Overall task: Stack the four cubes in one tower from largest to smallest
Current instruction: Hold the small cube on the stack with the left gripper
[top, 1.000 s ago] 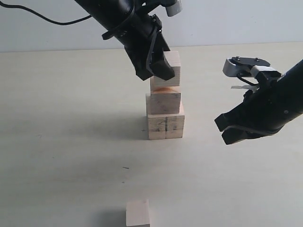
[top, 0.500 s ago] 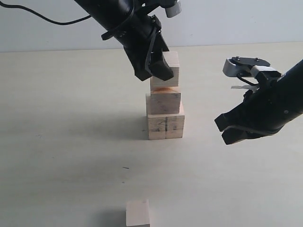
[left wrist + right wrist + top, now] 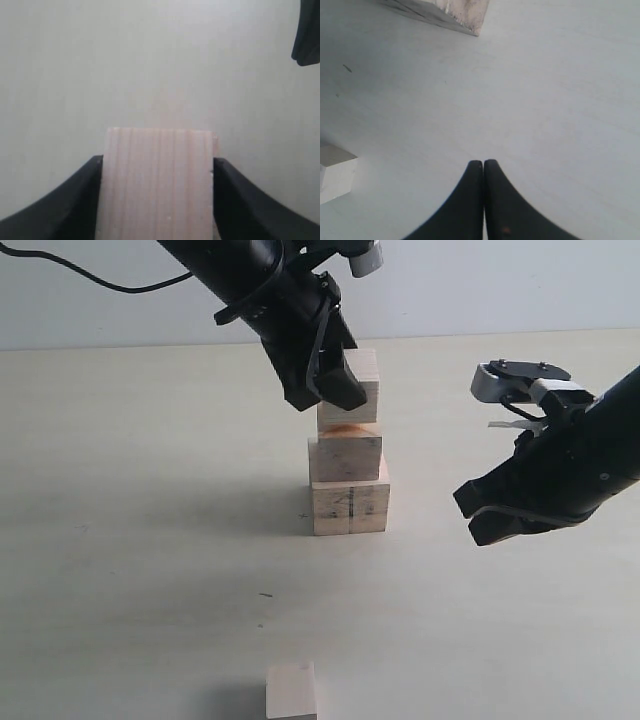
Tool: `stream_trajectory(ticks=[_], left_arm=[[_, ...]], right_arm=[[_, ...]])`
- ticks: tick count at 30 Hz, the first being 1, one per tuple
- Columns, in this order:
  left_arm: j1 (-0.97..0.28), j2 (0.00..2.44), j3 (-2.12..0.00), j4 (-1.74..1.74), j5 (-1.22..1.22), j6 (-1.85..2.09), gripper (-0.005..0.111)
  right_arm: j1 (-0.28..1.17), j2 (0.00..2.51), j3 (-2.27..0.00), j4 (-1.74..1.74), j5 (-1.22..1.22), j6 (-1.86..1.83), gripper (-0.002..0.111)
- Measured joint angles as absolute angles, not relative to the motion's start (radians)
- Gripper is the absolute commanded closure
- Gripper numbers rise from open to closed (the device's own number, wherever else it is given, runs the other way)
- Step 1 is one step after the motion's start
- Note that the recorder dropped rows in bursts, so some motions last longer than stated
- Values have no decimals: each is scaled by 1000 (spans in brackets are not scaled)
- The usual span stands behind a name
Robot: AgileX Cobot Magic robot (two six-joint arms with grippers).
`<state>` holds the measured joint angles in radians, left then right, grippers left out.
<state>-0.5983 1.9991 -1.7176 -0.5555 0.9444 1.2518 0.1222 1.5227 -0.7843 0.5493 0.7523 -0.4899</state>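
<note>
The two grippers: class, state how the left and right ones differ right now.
The left gripper clamps a pale cube; the right gripper is shut on nothing. The left gripper is at the top of the stack; the right gripper hangs beside it over the table. Both are black.

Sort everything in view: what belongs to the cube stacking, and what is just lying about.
Belongs to the job:
- tower
- top cube, clamped in the left pincer
- loose cube at the front, apart from the tower

Lying about:
- right pincer, shut and empty, off to one side
</note>
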Motion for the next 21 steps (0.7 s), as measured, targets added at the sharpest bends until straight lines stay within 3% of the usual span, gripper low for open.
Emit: stream_trajectory(ticks=[7, 11, 21], left_arm=[[-598, 1999, -1718, -555, 944, 1252, 49], [-598, 1999, -1718, -555, 944, 1252, 32], [-598, 1999, -1718, -555, 944, 1252, 31]], right_arm=[[122, 1523, -784, 549, 752, -490, 108], [122, 1523, -784, 549, 752, -490, 108], [122, 1523, -784, 549, 752, -490, 108]])
